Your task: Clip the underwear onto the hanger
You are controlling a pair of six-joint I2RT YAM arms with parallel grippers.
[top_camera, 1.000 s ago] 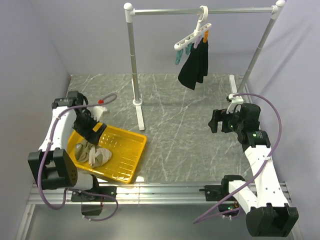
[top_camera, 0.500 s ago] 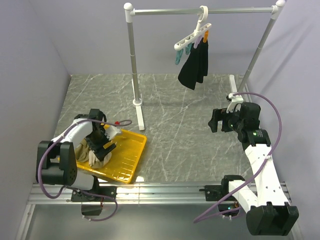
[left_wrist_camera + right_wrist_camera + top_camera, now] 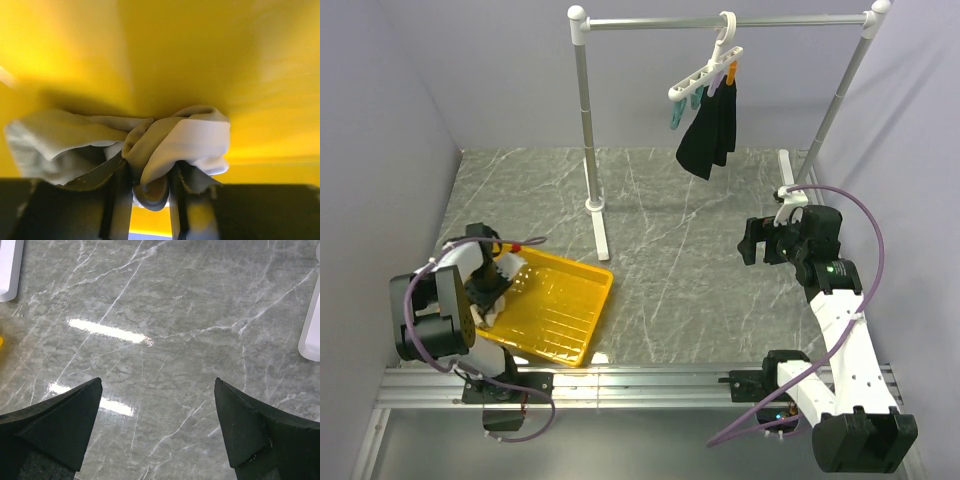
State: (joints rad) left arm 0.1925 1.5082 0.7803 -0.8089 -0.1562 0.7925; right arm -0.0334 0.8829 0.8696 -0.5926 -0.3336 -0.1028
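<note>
The tan underwear (image 3: 180, 140), with its cream inner patches, lies bunched in the yellow tray (image 3: 570, 310) at the near left. My left gripper (image 3: 150, 175) is down in the tray's left end (image 3: 488, 290), and its jaws pinch a fold of the fabric. From above, the arm hides most of the garment. The white hanger (image 3: 705, 75) hangs by its hook on the silver rail (image 3: 790, 20) at the back, with small teal clips (image 3: 677, 115). My right gripper (image 3: 752, 243) hovers open over bare table (image 3: 157, 385) at the right, far from both.
A black garment (image 3: 710, 135) hangs clipped to the hanger. The rail's left post (image 3: 586, 150) stands on a white foot (image 3: 600, 235) just behind the tray. The slanted right post's white foot (image 3: 310, 335) lies close to my right gripper. Pale lavender walls enclose the table.
My left arm dropped into the tray and pulled toward its left end, and the jaws closed from wide open onto the underwear. The right arm has not moved.
</note>
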